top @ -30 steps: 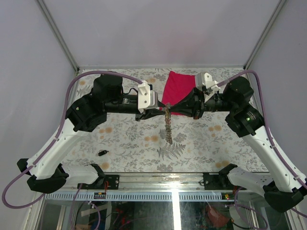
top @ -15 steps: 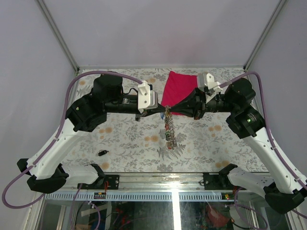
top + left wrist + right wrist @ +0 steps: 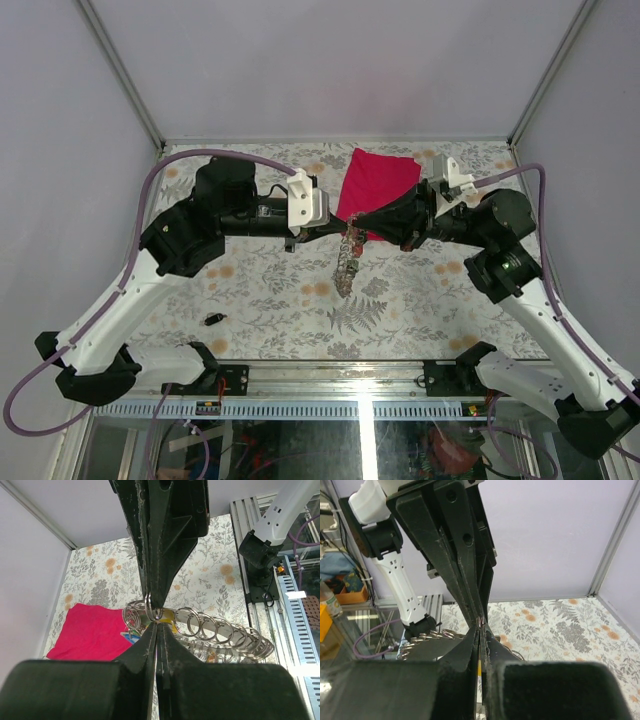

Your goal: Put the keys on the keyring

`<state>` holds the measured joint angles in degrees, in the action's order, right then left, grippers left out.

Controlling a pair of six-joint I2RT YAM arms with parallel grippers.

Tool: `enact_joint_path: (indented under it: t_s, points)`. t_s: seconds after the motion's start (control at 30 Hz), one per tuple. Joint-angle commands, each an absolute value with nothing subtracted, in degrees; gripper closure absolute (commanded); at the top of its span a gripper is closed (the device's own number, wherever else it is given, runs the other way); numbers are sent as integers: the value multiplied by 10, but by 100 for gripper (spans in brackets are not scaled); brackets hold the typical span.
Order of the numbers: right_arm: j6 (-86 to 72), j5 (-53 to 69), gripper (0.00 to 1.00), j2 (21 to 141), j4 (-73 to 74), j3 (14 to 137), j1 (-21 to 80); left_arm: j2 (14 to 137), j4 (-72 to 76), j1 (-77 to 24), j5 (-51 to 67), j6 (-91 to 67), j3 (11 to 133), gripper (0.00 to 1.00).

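Pale lilac walls [image 3: 330, 60] on three sides, joined by silver corner posts [image 3: 119, 70]. Surface [image 3: 260, 290] covered in grey-leaf, orange-flower print. Aluminium rail [image 3: 330, 378] along near edge. Light soft, even.

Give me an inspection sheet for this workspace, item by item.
Surface: floral-print table.
Job's things: chain of linked metal rings hanging between the grippers above the table; coloured bits among the rings, possibly keys.
Clutter: red cloth at the far side; small black item near the left arm, too small to identify.
Grippers: left gripper shut on a ring of the chain; right gripper shut at the chain's top end, what it pinches is unclear.
Cables: purple cables along both arms.
Surroundings: plain walls; metal rail at the near edge.
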<state>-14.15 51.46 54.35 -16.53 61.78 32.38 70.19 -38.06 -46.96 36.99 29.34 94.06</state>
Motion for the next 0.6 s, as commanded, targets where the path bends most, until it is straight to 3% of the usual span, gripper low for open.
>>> enact_joint_path:
  t_s: [0.0, 0.17, 0.37, 0.57]
  points:
    - [-213, 453, 100, 525, -344, 602, 328, 684, -327, -474, 376, 275, 927, 100]
    - [-265, 433, 100, 532, -430, 578, 328, 678, -295, -474, 386, 260, 911, 99]
    - [-258, 446, 100, 530, -428, 579, 328, 661, -244, -474, 368, 235, 885, 82]
    - [-234, 473, 100, 524, -397, 590, 328, 633, -161, -474, 343, 189, 843, 74]
